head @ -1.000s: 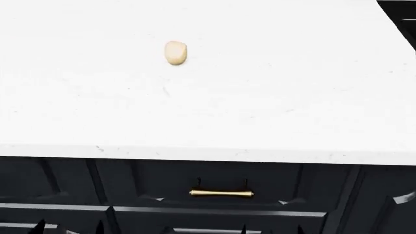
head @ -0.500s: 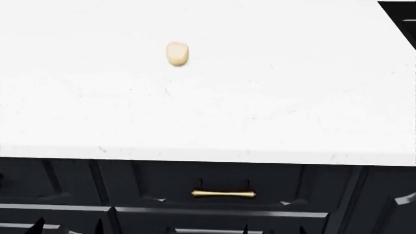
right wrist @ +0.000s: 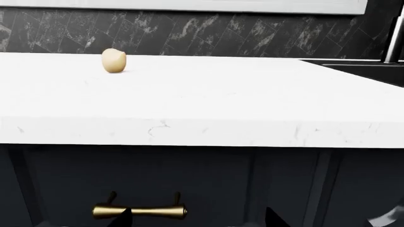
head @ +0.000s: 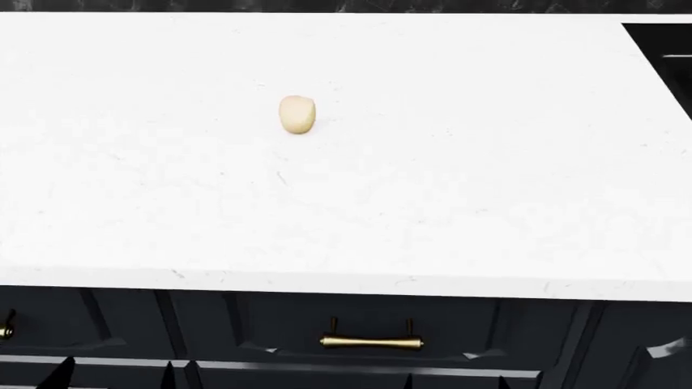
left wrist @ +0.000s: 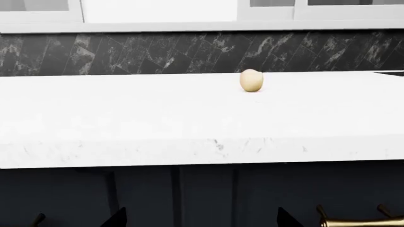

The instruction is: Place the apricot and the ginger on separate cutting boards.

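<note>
The apricot (head: 296, 113) is a small smooth cream-peach oval lying alone on the white countertop (head: 454, 186), left of the middle. It also shows in the left wrist view (left wrist: 251, 80) and the right wrist view (right wrist: 113, 60). Both grippers hang low in front of the dark cabinet, below the counter edge and well short of the apricot. My left gripper (left wrist: 202, 222) shows only two dark fingertips, wide apart and empty. My right gripper (right wrist: 198, 221) shows the same. The ginger and both cutting boards are out of view.
Dark cabinet drawers with a brass handle (head: 371, 342) run under the counter's front edge. A dark sink (head: 662, 49) sits at the counter's far right, with a faucet (right wrist: 395, 33) beside it. A dark marbled backsplash (left wrist: 189, 52) stands behind the counter.
The head view has shifted: the apricot and counter edge sit lower in the frame, and the counter's back edge has come into view. The apricot has not moved on the counter.
</note>
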